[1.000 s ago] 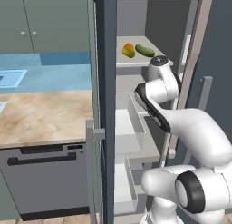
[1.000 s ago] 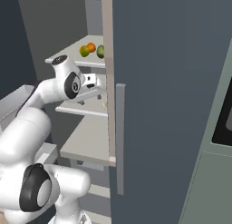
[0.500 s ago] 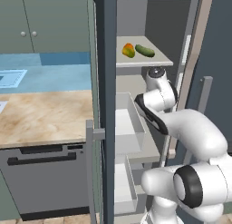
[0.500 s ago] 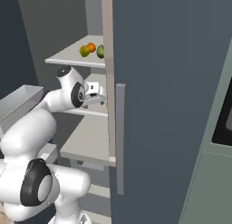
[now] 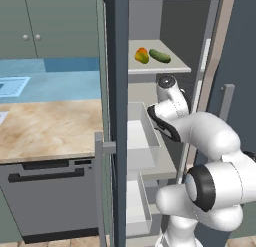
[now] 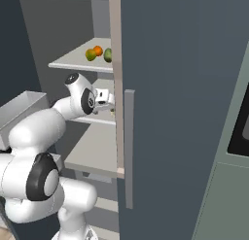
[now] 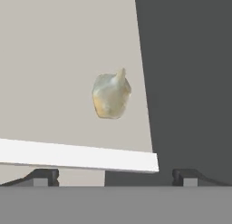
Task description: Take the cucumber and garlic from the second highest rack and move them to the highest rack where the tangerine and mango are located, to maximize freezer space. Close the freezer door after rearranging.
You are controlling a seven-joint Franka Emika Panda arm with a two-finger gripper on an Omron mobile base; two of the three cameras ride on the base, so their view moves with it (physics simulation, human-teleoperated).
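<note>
Garlic (image 7: 111, 95) is what I'm lined up on now: it sits alone on the second highest rack (image 7: 54, 60), close to that shelf's edge, straight ahead of my gripper (image 7: 115, 175). The fingers stand wide apart and hold nothing. Over the last second I've brought the arm down from the level of the highest rack (image 5: 172, 68) to the shelf below it, so the hand now faces the bulb instead of the upper shelf. The cucumber (image 5: 159, 56) already lies on that top shelf just beside the mango (image 5: 141, 55), which tells me half of the moving is done. In the right base view something orange shows beside the mango, likely the tangerine. What remains, as I judge it, is reaching in over the shelf lip, closing on the garlic, lifting it up beside the others, and then shutting the freezer door (image 6: 180, 112), which stands open.
</note>
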